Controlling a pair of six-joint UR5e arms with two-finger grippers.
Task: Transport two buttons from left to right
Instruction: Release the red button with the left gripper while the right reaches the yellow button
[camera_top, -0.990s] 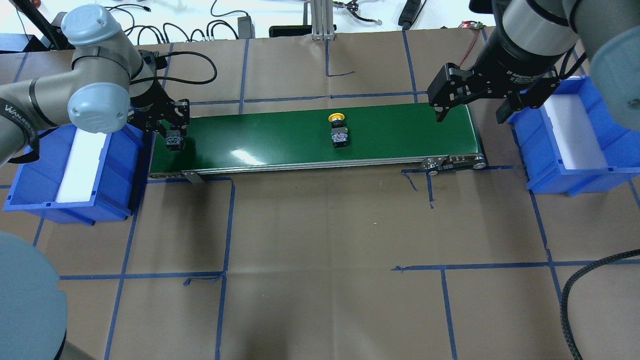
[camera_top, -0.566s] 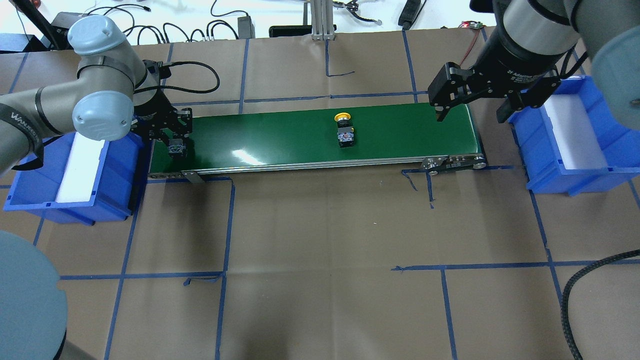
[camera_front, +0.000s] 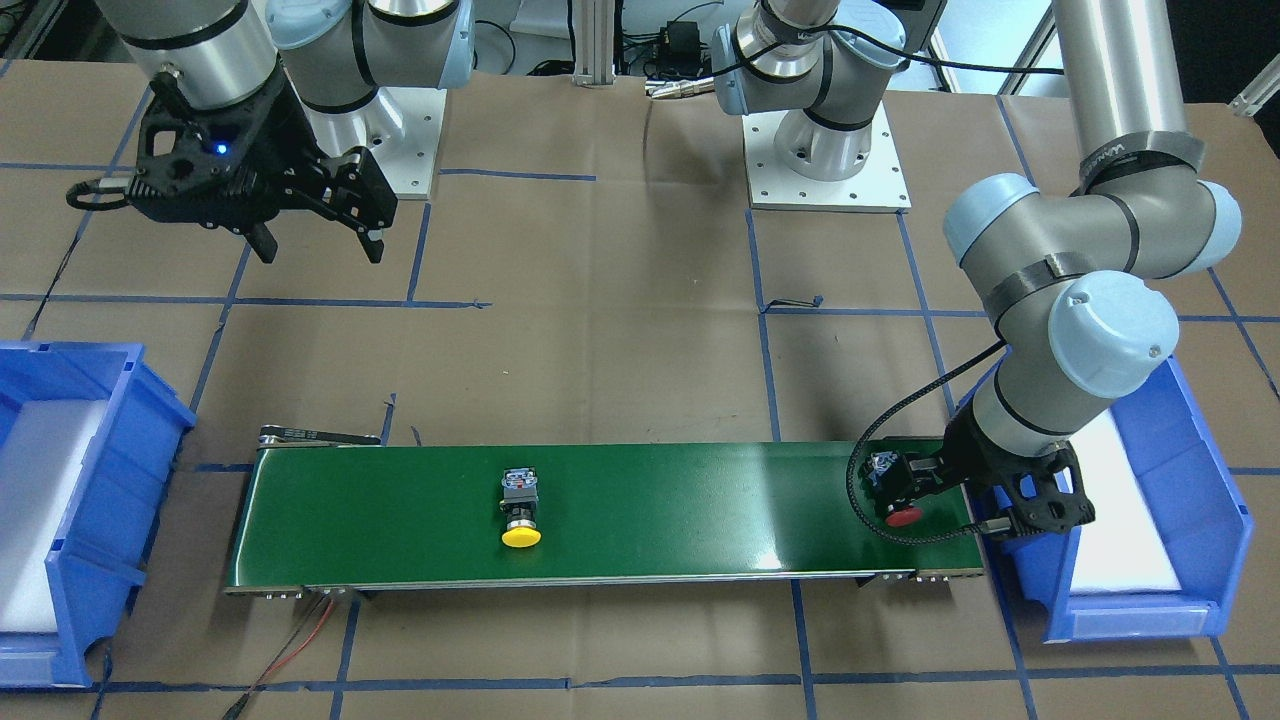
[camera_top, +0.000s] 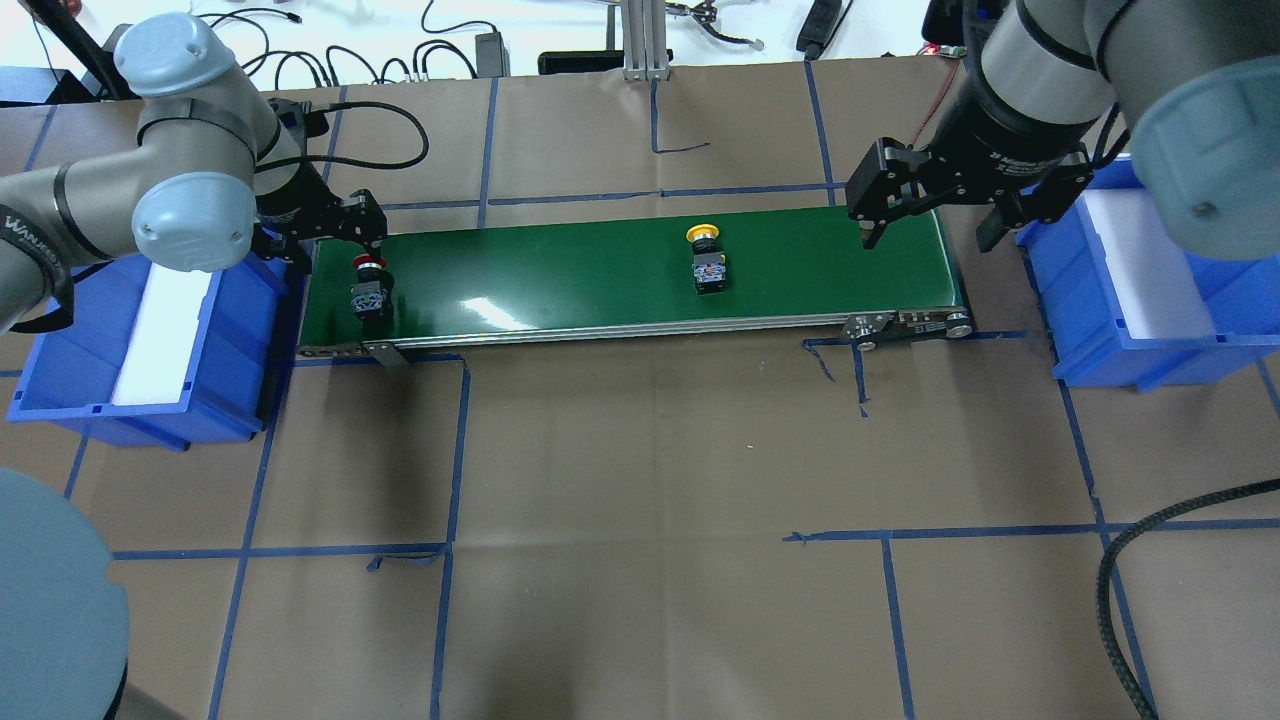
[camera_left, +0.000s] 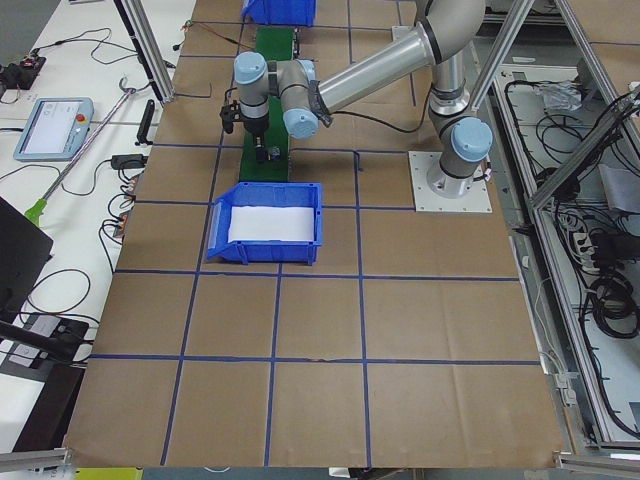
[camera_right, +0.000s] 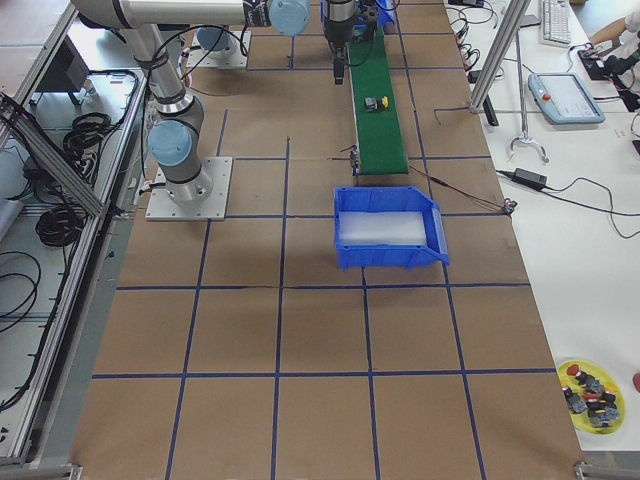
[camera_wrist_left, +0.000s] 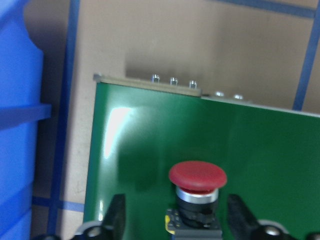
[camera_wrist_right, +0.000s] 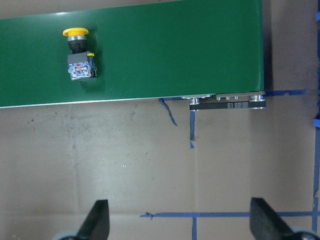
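Observation:
The red button (camera_top: 368, 285) lies on the left end of the green conveyor belt (camera_top: 560, 270), its cap pointing away from the robot. My left gripper (camera_top: 366, 272) is open just above it, with a finger on either side and gaps showing in the left wrist view (camera_wrist_left: 197, 192). The yellow button (camera_top: 706, 262) lies near the belt's middle and also shows in the right wrist view (camera_wrist_right: 79, 55). My right gripper (camera_top: 928, 235) is open and empty, and hangs over the bare table on my side of the belt.
A blue bin (camera_top: 60, 380) with a white liner stands off the belt's left end. Another blue bin (camera_top: 1100, 350) stands off the right end. The belt's motor bracket (camera_top: 905, 325) sticks out at the near right corner. Brown paper with blue tape lines covers the table.
My left gripper has let go of the red button, which now lies on the belt. The yellow button has travelled right along the belt. My right gripper has moved slightly down.

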